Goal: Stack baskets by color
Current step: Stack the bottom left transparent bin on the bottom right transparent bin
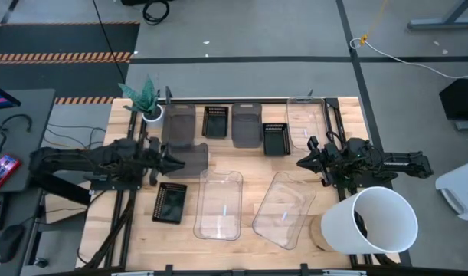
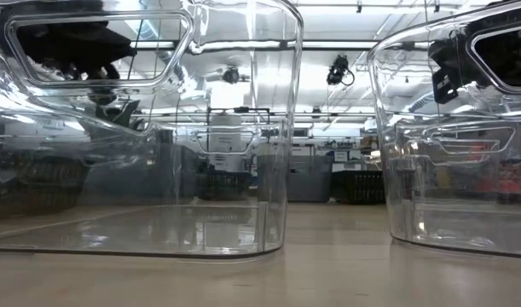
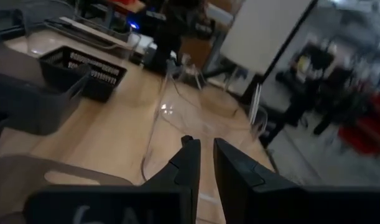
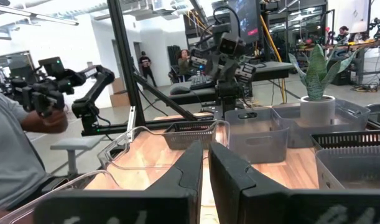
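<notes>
The left gripper is over the left side of the wooden table. Its two dark fingers are almost shut, with just a thin gap between them. From above, the tip is over a smoky grey basket. The wrist view shows nothing between the fingers, so it is not holding anything.

The right gripper is over the right side of the table, pointing toward the middle. Its fingers are nearly closed too, and there is nothing between them.

Two big clear baskets lie near the front edge. One is close to the middle and the other is just to its right, turned at a slant. A third clear basket stands at the back right.

Along the back there are two more grey baskets, one beside the green plant in its little white pot and one near the middle. A small black basket sits between these two. Another black one is just right of the middle grey one. A third black basket lies at the front left, below the left arm.

A big white bucket (standing upright, its mouth up) is at the front right corner.
</notes>
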Action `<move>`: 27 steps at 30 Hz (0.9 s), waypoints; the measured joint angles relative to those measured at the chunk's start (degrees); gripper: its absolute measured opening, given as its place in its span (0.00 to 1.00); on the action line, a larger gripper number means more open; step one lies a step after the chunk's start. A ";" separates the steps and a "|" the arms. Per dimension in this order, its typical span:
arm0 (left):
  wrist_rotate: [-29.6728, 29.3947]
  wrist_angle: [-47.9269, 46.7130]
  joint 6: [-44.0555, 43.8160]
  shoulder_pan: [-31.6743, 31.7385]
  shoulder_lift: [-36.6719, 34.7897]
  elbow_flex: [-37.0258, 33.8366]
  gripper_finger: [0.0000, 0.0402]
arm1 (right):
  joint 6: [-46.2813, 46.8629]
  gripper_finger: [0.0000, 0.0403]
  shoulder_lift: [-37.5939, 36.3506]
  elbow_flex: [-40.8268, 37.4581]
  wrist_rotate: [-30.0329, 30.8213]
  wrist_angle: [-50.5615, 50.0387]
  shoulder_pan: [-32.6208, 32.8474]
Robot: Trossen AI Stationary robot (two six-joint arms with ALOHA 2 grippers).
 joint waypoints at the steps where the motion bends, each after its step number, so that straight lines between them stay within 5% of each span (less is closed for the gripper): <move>1: 0.20 -0.04 1.12 0.00 1.36 0.59 0.12 | 0.00 0.08 -0.02 0.02 0.00 0.00 -0.02; 17: -1.79 0.70 6.23 1.39 23.42 12.34 0.20 | 0.00 0.08 -0.01 0.00 0.00 0.00 -0.01; 27: 7.36 -2.37 6.55 -7.51 28.46 12.13 0.17 | 0.00 0.08 0.00 0.01 0.01 0.00 -0.01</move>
